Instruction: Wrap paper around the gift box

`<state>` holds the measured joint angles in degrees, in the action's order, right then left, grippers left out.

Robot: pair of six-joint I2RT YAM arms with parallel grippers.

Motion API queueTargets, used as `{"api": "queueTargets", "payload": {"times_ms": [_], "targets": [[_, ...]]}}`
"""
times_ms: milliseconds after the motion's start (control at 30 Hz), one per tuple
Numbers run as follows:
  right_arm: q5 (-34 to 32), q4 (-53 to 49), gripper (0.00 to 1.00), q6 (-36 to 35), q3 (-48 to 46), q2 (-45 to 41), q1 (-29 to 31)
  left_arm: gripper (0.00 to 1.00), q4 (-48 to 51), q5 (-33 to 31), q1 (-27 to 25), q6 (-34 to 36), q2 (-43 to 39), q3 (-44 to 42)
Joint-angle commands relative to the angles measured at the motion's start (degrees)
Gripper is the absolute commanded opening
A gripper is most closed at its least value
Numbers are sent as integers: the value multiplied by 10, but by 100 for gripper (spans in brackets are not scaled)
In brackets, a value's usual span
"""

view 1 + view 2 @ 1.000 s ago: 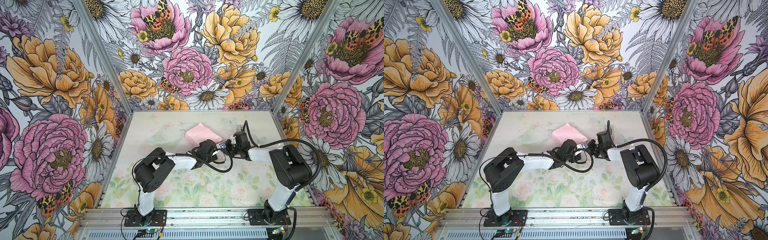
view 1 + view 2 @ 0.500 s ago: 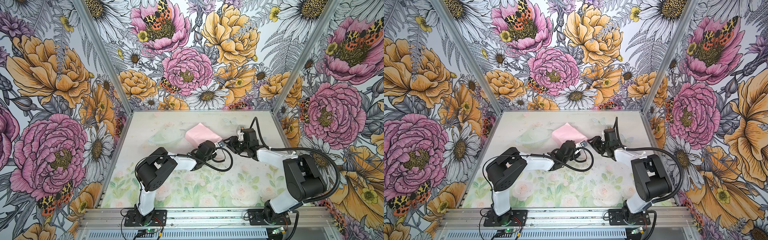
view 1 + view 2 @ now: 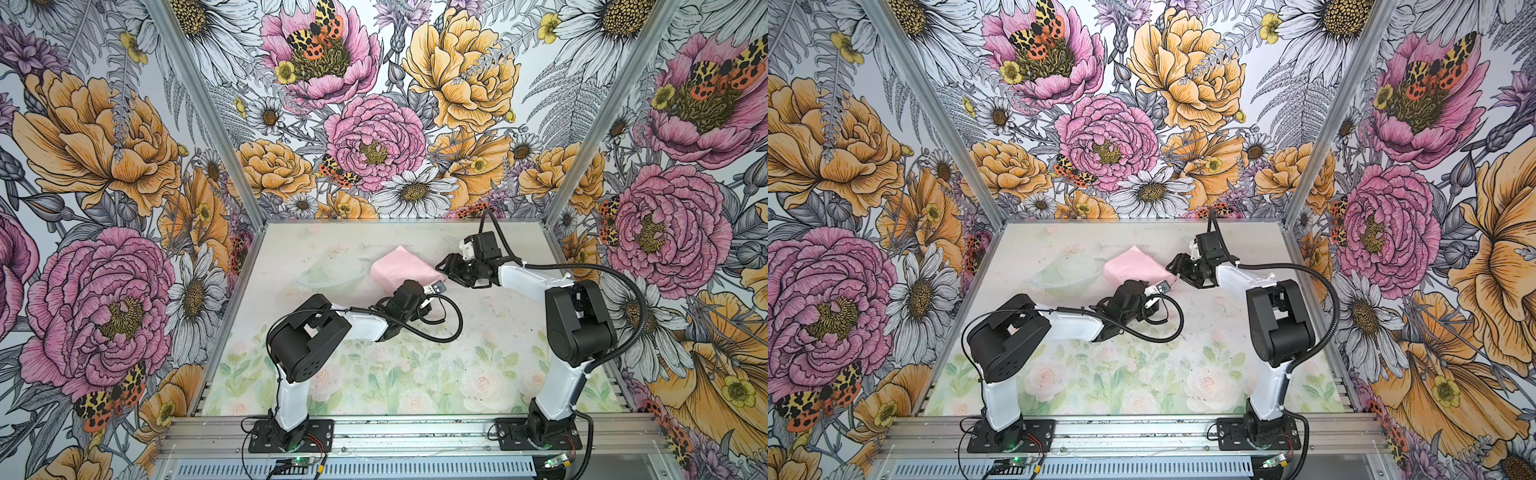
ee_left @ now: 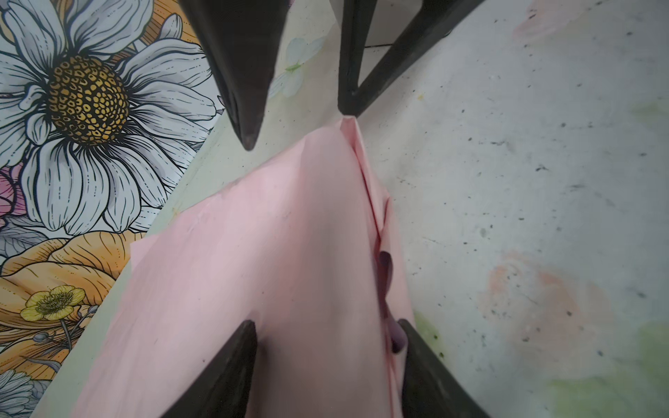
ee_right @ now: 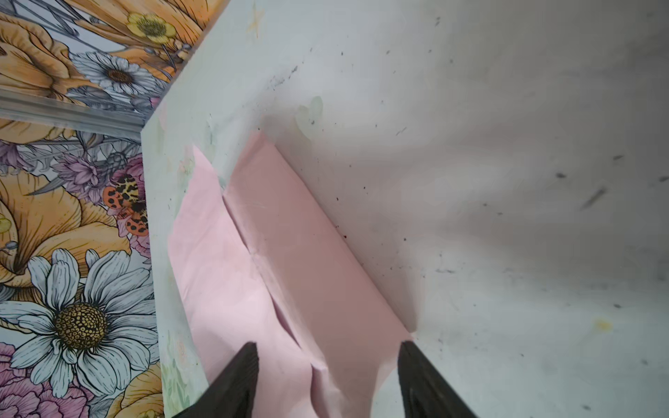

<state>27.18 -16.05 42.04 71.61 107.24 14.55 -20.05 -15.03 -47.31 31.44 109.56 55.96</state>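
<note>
Paper (image 3: 401, 268), folded pink-side out, lies near the far edge of the bench (image 3: 478, 299). The left gripper (image 4: 325, 322) straddles its ridge, fingers part-open, grip indeterminable. The right gripper (image 5: 327, 343) stands wide apart around its corner.

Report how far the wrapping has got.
Done: the paper is folded pink-side-out into a bundle, box hidden. In hand: left hand straddles it; right hand stands open at its pointed end. Left: close the gaping seam and that loose end.

The right gripper (image 3: 445, 267) opens its jaws and pulls away from the left gripper (image 4: 325, 324), moving farther back beside the right corner of the paper (image 3: 399, 268). The left gripper narrows its jaws onto the folded paper.
</note>
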Motion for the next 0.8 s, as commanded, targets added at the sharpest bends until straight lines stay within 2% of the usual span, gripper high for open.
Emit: {"api": "queueTargets", "payload": {"times_ms": [0,233,300,633,767], "targets": [[13,-46,61,-39,34,20,10,60,75,21,17,-10,9,-27],[-6,-66,41,-46,15,26,9,60,75,27,24,-16,13,-28],[-6,-67,38,-42,3,23,9,60,75,51,26,-14,14,-28],[-13,-59,34,-23,-42,-18,8,59,78,98,45,-5,23,-23],[-36,-48,43,-22,-66,-63,-8,58,76,95,46,-12,33,-22]]}}
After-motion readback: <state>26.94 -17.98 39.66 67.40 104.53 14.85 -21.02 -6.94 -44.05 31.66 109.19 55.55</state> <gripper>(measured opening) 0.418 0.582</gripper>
